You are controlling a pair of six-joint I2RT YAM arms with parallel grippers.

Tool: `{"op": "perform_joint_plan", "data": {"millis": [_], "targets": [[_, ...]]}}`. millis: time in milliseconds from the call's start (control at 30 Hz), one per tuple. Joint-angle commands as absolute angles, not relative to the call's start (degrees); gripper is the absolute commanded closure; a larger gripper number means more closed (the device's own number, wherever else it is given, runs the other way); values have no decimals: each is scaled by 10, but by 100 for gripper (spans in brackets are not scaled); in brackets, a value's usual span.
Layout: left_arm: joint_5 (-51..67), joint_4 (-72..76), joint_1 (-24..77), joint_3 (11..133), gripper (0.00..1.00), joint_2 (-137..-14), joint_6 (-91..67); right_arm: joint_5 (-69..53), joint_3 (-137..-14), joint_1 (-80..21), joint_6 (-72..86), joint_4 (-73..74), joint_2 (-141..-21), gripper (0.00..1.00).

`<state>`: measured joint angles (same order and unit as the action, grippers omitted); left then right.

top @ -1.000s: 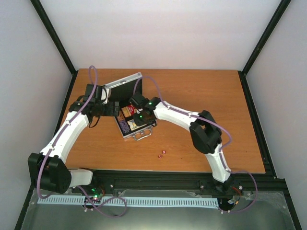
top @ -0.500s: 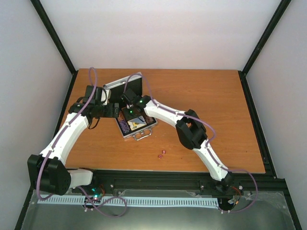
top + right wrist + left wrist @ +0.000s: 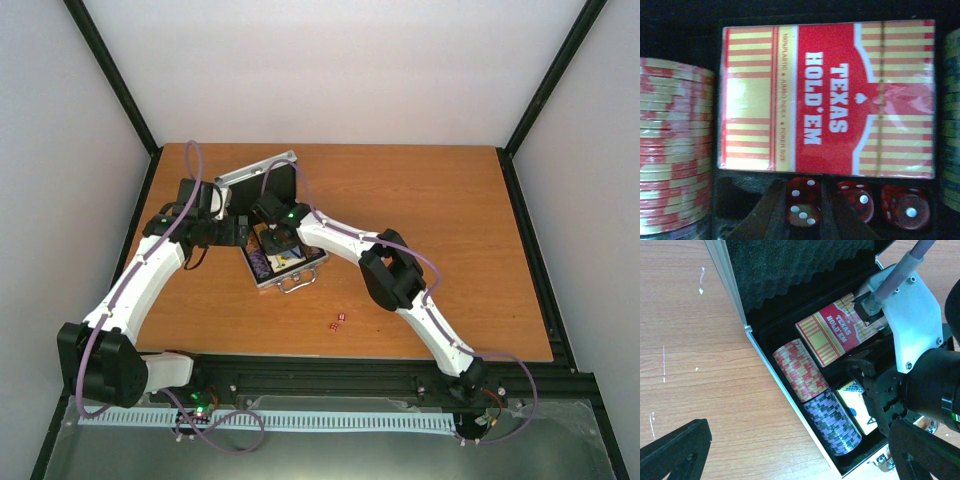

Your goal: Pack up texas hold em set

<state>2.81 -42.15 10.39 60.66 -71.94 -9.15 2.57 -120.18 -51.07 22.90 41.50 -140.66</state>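
Note:
The silver briefcase (image 3: 297,279) lies open, its foam-lined lid (image 3: 262,182) standing up. In the left wrist view it holds the red deck (image 3: 836,335), a red chip stack (image 3: 800,370), a purple chip stack (image 3: 834,424) and the blue-yellow deck (image 3: 856,407). My right gripper (image 3: 272,233) reaches down into the case. In the right wrist view the right gripper (image 3: 804,194) is shut on a red die (image 3: 802,202) in the slot below the red deck (image 3: 827,97). Two more dice (image 3: 856,199) lie beside it. My left gripper (image 3: 237,232) hangs wide open over the case's left edge.
Two small red dice (image 3: 337,322) lie on the wooden table (image 3: 450,220) in front of the case. The case handle (image 3: 291,285) faces the arms. Chip stacks (image 3: 670,150) flank the deck on both sides in the right wrist view.
My right arm has swung left and reached farther into the case, towards its back. The left arm has stayed where it was.

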Motion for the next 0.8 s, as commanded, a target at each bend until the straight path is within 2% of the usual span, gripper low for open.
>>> {"op": "perform_joint_plan", "data": {"millis": [0,100,200,333,400,633,767], "targets": [[30,-427,100,607,0,-709,-83,81,-1213,-508,245,455,-1422,93],[29,-428,100,606,0,-709,-82,90,-1213,-506,242,456,-1423,91],[28,-428,100,606,0,-710,-82,80,-1212,-505,233,449,-1419,85],[28,-427,100,608,0,-711,-83,54,-1195,-505,214,426,-1394,62],[28,-427,100,609,0,-713,-83,49,-1188,-506,207,416,-1378,56],[28,-427,100,615,0,-716,-83,33,-1197,-507,199,437,-1334,54],[25,-428,100,618,0,-717,-85,40,-1171,-510,201,461,-1294,42]]}}
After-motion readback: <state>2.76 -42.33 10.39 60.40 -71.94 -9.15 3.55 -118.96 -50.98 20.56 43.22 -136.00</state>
